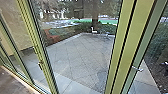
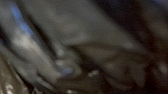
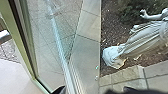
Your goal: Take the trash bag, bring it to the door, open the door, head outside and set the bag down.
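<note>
Dark, shiny, crumpled plastic of the trash bag [image 2: 107, 47] lies very close to the camera in the left wrist view, with folds and bluish glints. In the head view, a glass door with a yellow-green frame [image 1: 128, 45] rises right of centre, and a light metal handle [image 1: 137, 68] sticks out from its edge. Part of the same kind of frame [image 3: 18, 37] crosses the right wrist view, with a pale bar-shaped handle [image 3: 3, 35] at the edge. Whether the door is ajar, I cannot tell.
Beyond the glass lies a paved yard [image 1: 80, 55] with shrubs and a tree trunk [image 1: 94, 23]. Another frame post [image 1: 37, 47] stands on the left. A pale draped statue [image 3: 145, 41] stands on dark soil [image 3: 110, 27] beside stone edging [image 3: 122, 75].
</note>
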### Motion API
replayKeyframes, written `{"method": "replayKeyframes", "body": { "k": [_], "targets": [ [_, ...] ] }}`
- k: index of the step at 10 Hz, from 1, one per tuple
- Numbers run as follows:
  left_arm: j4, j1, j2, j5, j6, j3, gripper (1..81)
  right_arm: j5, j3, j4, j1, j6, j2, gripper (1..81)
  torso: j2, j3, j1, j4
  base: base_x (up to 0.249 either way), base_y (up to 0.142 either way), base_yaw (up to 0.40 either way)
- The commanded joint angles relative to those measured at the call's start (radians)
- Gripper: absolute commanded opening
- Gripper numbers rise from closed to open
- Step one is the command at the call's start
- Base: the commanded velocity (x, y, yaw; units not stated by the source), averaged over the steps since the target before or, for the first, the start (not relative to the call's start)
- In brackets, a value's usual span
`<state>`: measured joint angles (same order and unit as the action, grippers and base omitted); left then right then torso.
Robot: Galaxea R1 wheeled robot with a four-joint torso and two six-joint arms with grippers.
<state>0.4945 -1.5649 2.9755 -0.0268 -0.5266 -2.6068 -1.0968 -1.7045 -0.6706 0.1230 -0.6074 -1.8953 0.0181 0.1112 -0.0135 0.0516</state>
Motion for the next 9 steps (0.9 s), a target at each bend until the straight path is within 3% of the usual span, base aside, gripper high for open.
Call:
{"method": "replayKeyframes", "body": {
  "k": [1, 2, 4, 9],
  "targets": [
    [0.001, 0.013, 0.004, -0.097, -0.01, 0.008, 1.0, -0.037, -0.035, -0.148, -0.17, 0.046, 0.048, 81.1, 0.0, 0.003, 0.0, 0.0, 0.0, 0.0, 0.0],
    [0.001, 0.012, 0.004, -0.097, -0.01, 0.008, 1.0, -0.028, -0.046, -0.175, -0.17, 0.075, 0.052, 81.1, 0.0, -0.03, 0.0, 0.0, 0.0, 0.0, 0.0],
    [0.004, 0.009, 0.004, -0.097, -0.01, 0.008, 1.0, -0.008, -0.124, -0.245, -0.176, 0.16, 0.052, 81.1, 0.002, -0.053, 0.002, 0.0, 0.0, 0.0, 0.0],
    [0.01, 0.003, 0.005, -0.097, -0.007, 0.007, 1.0, 0.162, -0.372, -0.288, -0.18, 0.434, 0.052, 81.1, 0.001, -0.053, 0.003, 0.0, 0.0, 0.0, 0.0]
  ]
}}
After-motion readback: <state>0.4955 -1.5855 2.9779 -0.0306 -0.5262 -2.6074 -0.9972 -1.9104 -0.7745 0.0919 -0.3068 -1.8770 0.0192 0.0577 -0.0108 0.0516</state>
